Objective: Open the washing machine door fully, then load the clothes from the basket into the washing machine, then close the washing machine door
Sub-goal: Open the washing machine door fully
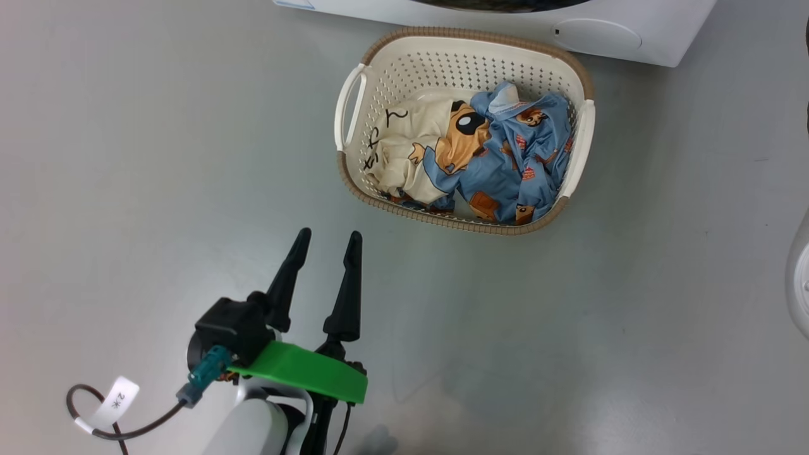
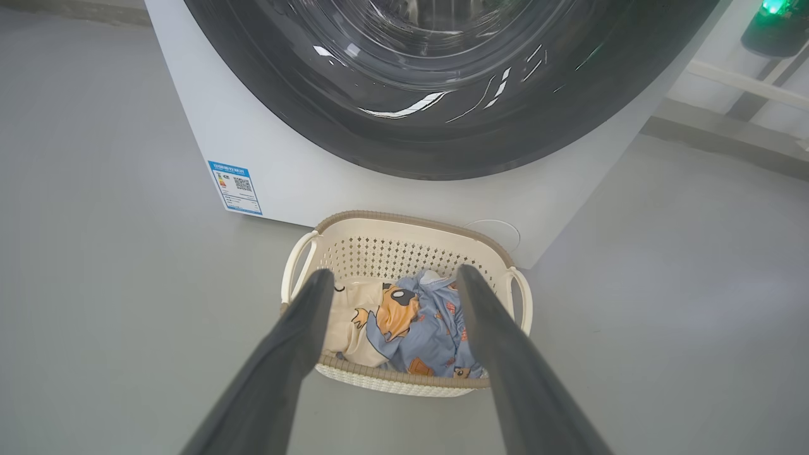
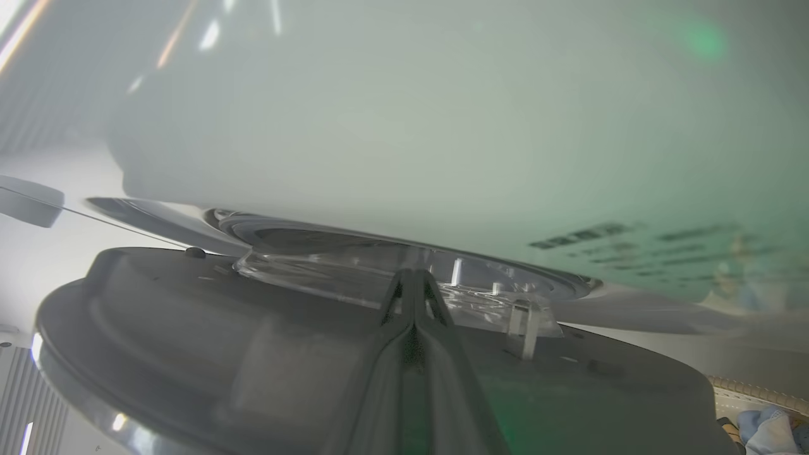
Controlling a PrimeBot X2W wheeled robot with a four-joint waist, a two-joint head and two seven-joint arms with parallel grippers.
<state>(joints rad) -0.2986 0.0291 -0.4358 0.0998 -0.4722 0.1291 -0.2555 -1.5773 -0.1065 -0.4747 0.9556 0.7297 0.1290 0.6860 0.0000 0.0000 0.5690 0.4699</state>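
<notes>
The right fingers are pressed together with nothing between them. Their tips sit close against the pale grey inner face of the large round washing machine door, at the foot of its bulging clear glass bowl window; whether they touch it cannot be told. Beyond the bowl rises the flat front of the big white front-loading washing machine. A wedge of space lies between it and the door, so the door looks partly swung out, though how far is unclear.

The left fingers stand wide apart and hold nothing. They hang above the bare grey floor, aimed at the small cream-white perforated plastic basket with a brown woven-look rim. The basket sits on the floor just in front of the machine. In it lie the clothes: a crumpled light blue fabric with orange-brown dog prints touching a cream fabric with black markings.

The step in hand is judged to be opening the door; loading has not begun. The next move calls for the right fingers to push the door round on its hinge until it stands fully open, without sliding onto the slick glass. The left fingers can then reach down for the top garment.
</notes>
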